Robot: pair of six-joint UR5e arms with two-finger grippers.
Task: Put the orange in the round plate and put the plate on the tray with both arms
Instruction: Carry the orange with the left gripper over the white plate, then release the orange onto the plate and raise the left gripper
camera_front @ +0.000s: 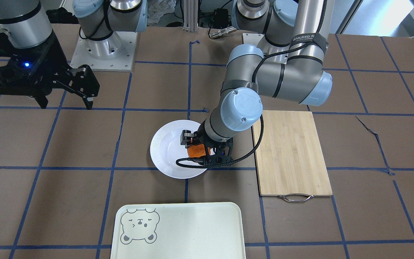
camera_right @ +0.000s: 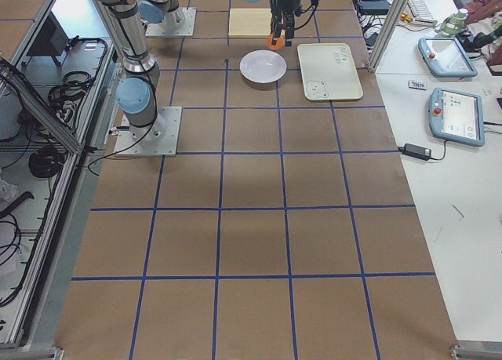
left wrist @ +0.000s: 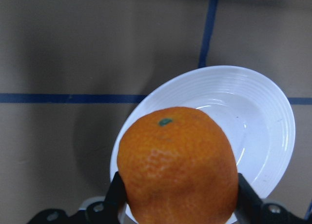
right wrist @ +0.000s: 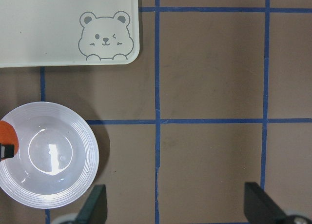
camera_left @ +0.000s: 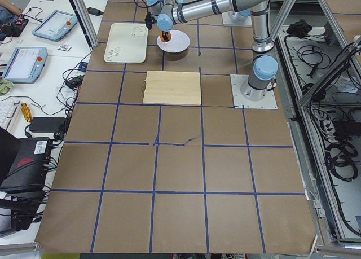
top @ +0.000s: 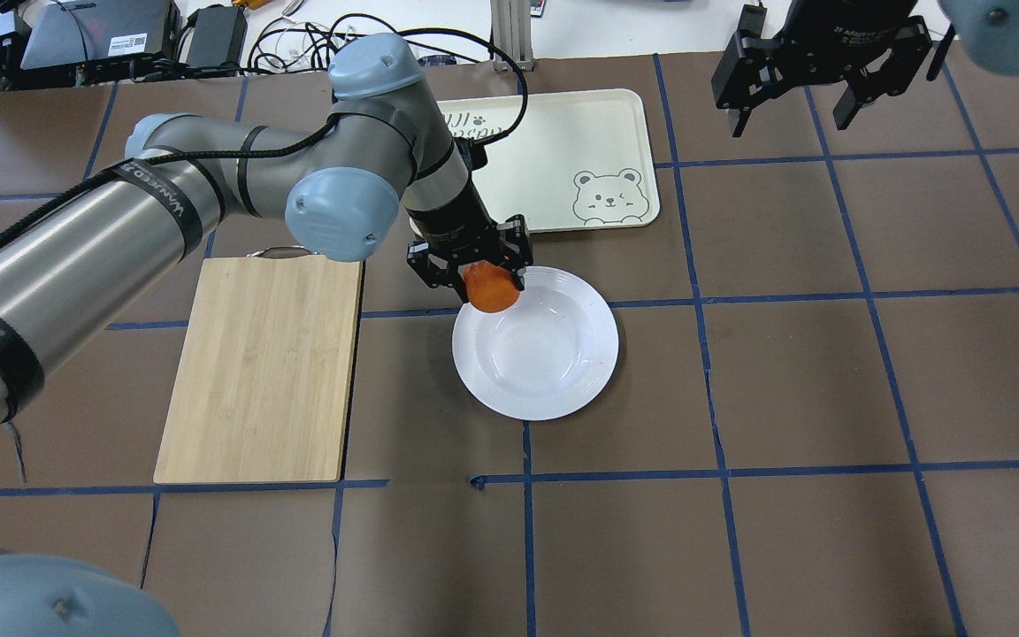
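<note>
My left gripper (top: 485, 281) is shut on the orange (top: 490, 290) and holds it over the round plate's (top: 554, 354) rim on the cutting-board side. The left wrist view shows the orange (left wrist: 178, 165) clamped between the black fingers, with the white plate (left wrist: 265, 116) below and beyond it. The plate rests on the brown table, its sunken centre bare. The cream tray (top: 563, 150) with the bear face lies just beyond the plate. My right gripper (top: 788, 124) hangs open and high over the table, well away from the plate, with nothing between its fingers.
A bamboo cutting board (top: 262, 367) with a metal handle lies beside the plate on my left arm's side. Blue tape lines cross the brown table. Cables and devices sit beyond the table's far edge.
</note>
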